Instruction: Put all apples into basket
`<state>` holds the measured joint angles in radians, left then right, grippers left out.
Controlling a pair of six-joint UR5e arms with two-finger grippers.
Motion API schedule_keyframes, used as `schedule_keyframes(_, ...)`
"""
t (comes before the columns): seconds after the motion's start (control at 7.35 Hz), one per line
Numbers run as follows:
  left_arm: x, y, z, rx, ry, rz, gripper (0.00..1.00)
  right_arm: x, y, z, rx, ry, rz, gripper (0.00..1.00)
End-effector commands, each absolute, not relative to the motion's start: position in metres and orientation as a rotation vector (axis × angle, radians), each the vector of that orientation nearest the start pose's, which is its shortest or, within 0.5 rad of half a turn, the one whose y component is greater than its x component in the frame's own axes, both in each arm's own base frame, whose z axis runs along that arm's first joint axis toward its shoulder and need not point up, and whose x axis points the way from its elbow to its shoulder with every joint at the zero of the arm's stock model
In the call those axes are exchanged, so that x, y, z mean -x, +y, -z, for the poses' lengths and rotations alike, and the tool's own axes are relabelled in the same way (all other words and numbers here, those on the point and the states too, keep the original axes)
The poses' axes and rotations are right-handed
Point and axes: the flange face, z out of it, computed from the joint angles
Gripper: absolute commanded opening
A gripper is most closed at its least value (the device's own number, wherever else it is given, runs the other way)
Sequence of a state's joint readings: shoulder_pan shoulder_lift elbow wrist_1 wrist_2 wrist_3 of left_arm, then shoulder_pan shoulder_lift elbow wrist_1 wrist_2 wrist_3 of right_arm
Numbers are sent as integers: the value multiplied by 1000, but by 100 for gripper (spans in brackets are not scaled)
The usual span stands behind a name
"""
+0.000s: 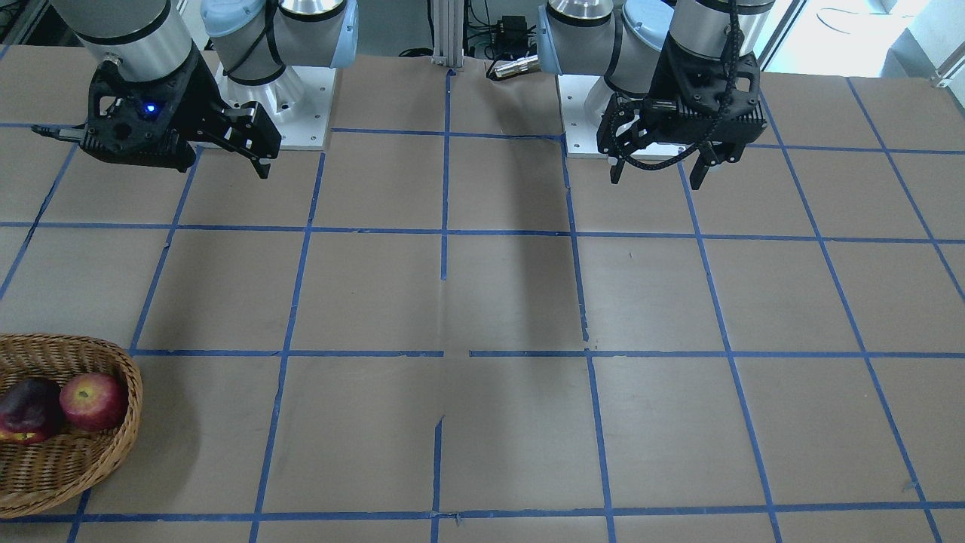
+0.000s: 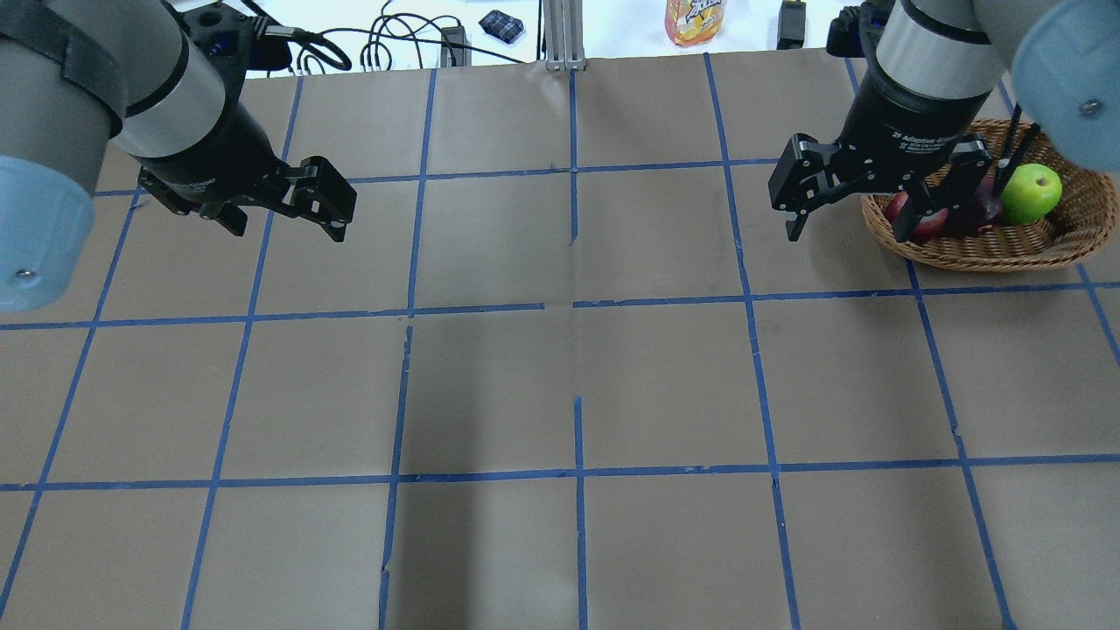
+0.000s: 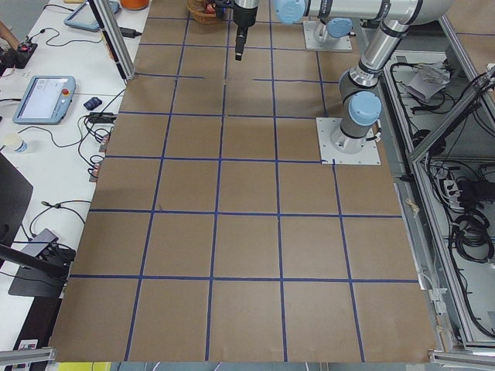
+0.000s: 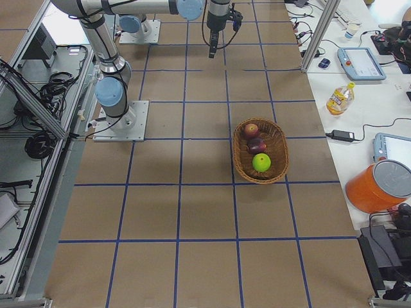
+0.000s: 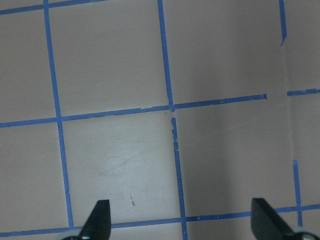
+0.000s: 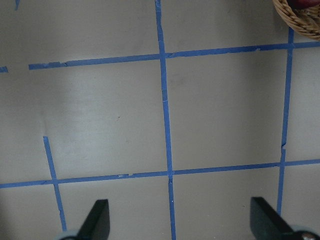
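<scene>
Both arms (image 2: 166, 96) were silver-grey tubes with black bands, pale blue joint caps (image 2: 39, 236). Black left gripper (image 2: 289, 229), right gripper (image 2: 849, 234); white lettering ringed right collar. Blue LED (image 1: 151, 109) glowed on right wrist mount; braided black cable (image 1: 730, 38) ran down left. White base plates (image 1: 309, 128).

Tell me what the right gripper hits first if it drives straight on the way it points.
Most likely the bare table: ahead of the right gripper, its wrist view shows only taped paper. The basket sits in that view's corner, off the line.

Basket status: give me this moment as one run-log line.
in basket: green apple, red apple, maroon apple | left gripper: open, empty | right gripper: open, empty, near basket | task: looks done
</scene>
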<state>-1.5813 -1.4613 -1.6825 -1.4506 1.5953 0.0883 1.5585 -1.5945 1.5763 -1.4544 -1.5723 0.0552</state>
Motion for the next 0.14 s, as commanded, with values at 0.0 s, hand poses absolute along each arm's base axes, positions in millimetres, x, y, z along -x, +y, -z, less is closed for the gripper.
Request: schedule_keyframes(0.0, 135, -456, -494, -148, 3106, 175, 100, -127, -473, -486, -106, 3140, -149, 100)
